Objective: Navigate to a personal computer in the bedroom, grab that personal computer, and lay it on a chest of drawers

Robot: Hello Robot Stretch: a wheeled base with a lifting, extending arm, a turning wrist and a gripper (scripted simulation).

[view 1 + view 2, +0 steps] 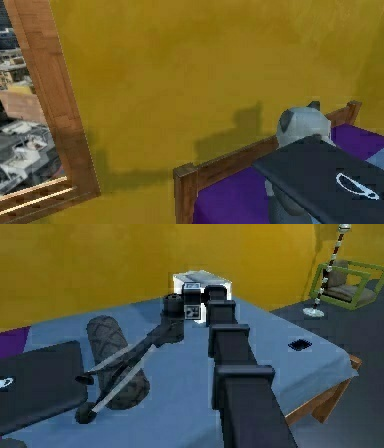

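A closed dark laptop (325, 178) with a white mark on its lid is held up above the bed (225, 195), at the forward view's lower right. In the arm side view the same dark laptop (38, 384) is held at the left above the blue-grey bedcover (270, 359). The arm's dark bar rises from the bottom edge to the two white squares. From there the gripper (85, 396) reaches down and left, its thin fingers ending at the laptop's right edge, next to a dark grey bolster (112, 354). It holds the laptop by its edge.
A yellow wall runs behind the bed, with a wood-framed window (45, 110) at the forward view's left. A grey plush toy (300, 128) sits by the wooden headboard. On the bed lie a white box (200, 282) and a small black thing (298, 345). Beyond stand a striped floor lamp (333, 269) and a green chair (352, 279).
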